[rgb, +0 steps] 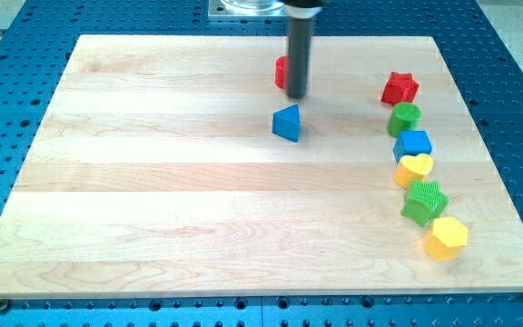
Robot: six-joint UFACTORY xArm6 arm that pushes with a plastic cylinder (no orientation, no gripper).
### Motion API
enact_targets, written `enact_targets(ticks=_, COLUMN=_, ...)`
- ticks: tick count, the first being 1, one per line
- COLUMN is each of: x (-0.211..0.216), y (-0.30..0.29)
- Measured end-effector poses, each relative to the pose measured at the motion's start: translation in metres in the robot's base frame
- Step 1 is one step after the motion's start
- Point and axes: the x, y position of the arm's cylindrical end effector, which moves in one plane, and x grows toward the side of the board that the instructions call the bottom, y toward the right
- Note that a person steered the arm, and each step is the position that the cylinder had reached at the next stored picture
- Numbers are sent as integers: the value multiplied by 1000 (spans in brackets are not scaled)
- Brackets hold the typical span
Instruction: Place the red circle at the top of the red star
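Camera view: my tip [297,95], a bare rod with no pincer to open or clench, sits upper centre, touching the red circle [281,72], half hiding it. Red star [399,88] upper right, well apart. Blue triangle [287,123] just below my tip.

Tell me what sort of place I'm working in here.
Probably a robotics lab bench: a wooden board lies on a blue perforated table, with small coloured blocks like the red star, and my tip beside the red circle.
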Motion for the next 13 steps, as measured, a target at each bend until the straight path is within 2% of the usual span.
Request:
enact_targets(ticks=2, x=0, y=-52)
enact_targets(ticks=3, x=-15, y=-44)
enact_targets(ticks=4, x=-53, y=-14)
enact_targets(ticks=5, x=-74, y=-61)
enact_targets(ticks=6, x=-97, y=-25)
enact_targets(ticks=7, x=-76, y=50)
enact_targets(ticks=8, x=-57, y=91)
enact_targets(ticks=13, x=-68, y=91)
